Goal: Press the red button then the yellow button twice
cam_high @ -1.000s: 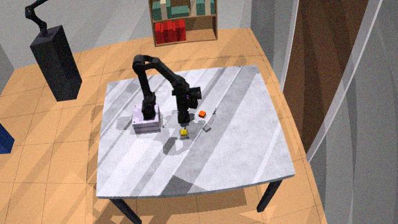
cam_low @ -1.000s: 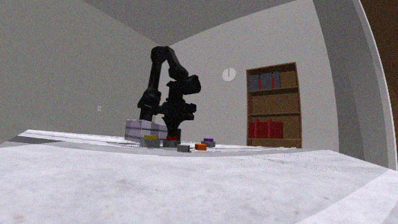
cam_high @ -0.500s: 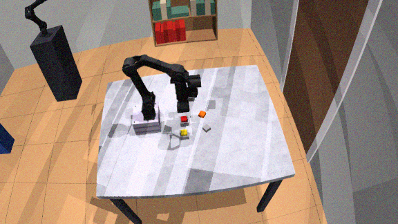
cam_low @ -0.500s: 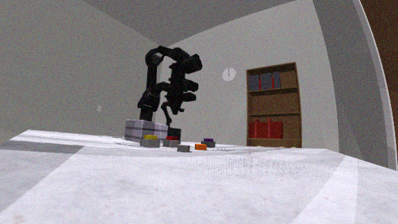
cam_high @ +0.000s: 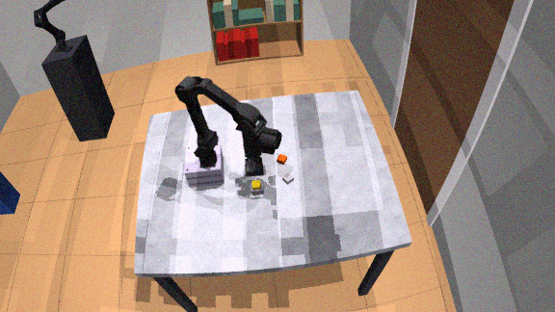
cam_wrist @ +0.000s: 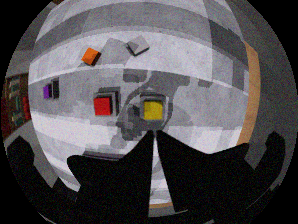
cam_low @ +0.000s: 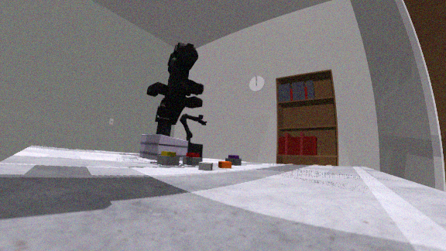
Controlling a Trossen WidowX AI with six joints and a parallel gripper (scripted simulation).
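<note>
Gripper (cam_wrist: 152,145) pinched nearly shut, empty, forming blunt pressing tip; lined up near yellow button (cam_wrist: 153,110); red button (cam_wrist: 103,104) left.

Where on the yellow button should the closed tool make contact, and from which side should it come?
Contact the flat top face of the yellow button, coming straight down from above. The cap faces upward in its grey housing, and the shut, empty tool sits just short of it.

You've got the arm (cam_high: 226,108) bent over the table (cam_high: 337,202), gripper (cam_high: 253,167) pointing down just behind the yellow button (cam_high: 255,184). Orange block (cam_high: 281,158) and grey block (cam_high: 288,178) sit to its right.
</note>
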